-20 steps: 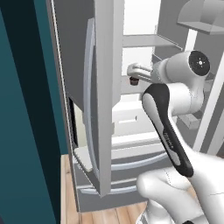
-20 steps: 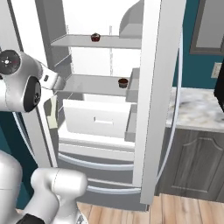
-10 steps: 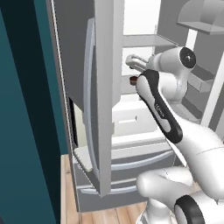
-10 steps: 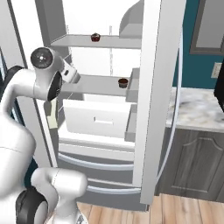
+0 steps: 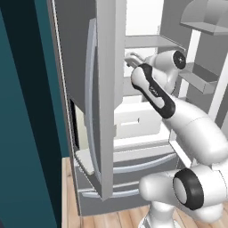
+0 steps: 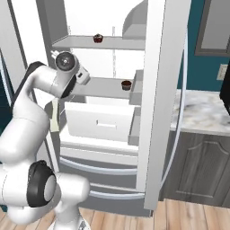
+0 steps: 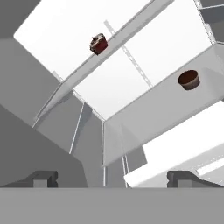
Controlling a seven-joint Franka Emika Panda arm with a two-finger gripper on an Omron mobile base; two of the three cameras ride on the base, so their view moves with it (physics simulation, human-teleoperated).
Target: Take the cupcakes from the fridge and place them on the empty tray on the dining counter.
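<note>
The fridge [image 6: 158, 108] stands with both doors swung open, showing its white inside. One dark cupcake [image 6: 98, 38] sits on the upper shelf, and another cupcake [image 6: 126, 84] rests at the right end of the shelf below. My gripper [image 6: 84, 77] is open and empty at the left of that lower shelf, level with it and well left of the cupcake. In the hand view the gripper [image 7: 113, 178] has its fingertips [image 7: 41, 178] spread wide, with the upper cupcake [image 7: 99, 44] and the lower cupcake [image 7: 189, 80] far ahead. In the left base view the gripper [image 5: 131, 58] pokes in behind the door. The tray and the dining counter are out of view.
The open left door [image 5: 107, 89] stands close beside my arm. A white drawer [image 6: 101, 123] lies under the lower shelf, and door bins [image 5: 200, 75] hang on the right. A marble counter [image 6: 204, 112] over grey cabinets adjoins the fridge's right side.
The arm has swung up and forward, carrying the open gripper from in front of the fridge opening further in at lower-shelf height. Both cupcakes stay put.
</note>
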